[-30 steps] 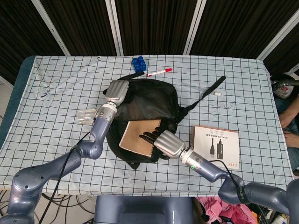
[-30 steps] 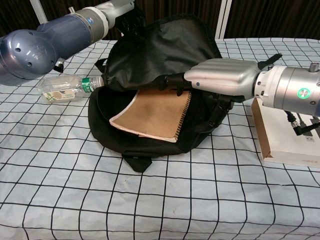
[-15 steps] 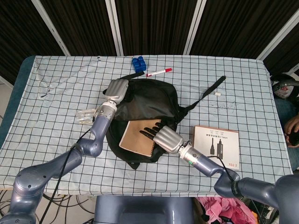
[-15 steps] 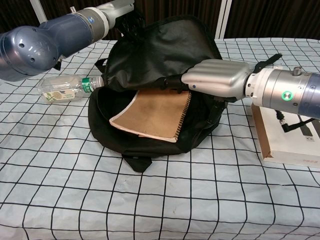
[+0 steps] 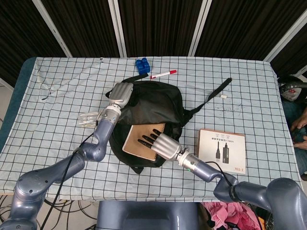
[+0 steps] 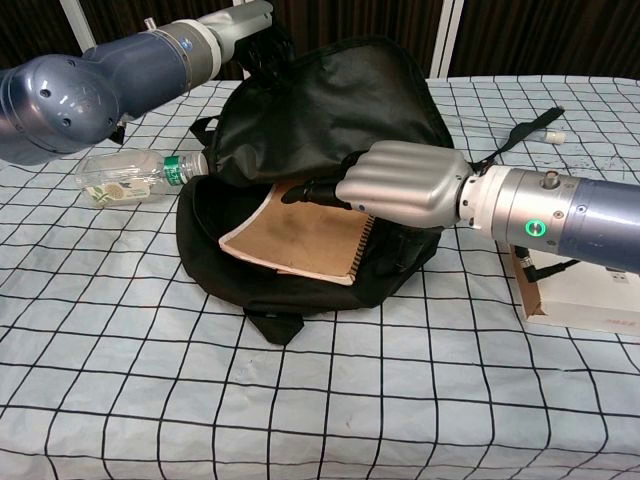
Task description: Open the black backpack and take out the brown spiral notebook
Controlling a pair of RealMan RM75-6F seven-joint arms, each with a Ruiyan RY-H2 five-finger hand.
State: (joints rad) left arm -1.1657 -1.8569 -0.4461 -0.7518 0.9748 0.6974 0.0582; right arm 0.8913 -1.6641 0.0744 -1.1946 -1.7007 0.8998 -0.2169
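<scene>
Holding black backpack flap up with left hand, so it's open. Right hand fingers extended flat over brown spiral notebook, inside the opening; not gripped yet, extraction remains.

- A bench under a white, black-gridded cloth fills the frame's middle.
- Dark panels with pale slanted struts line the top.

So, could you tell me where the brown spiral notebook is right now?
The brown spiral notebook lies in the open mouth of the black backpack near the table's middle, with the right hand spread over its right part.
</scene>
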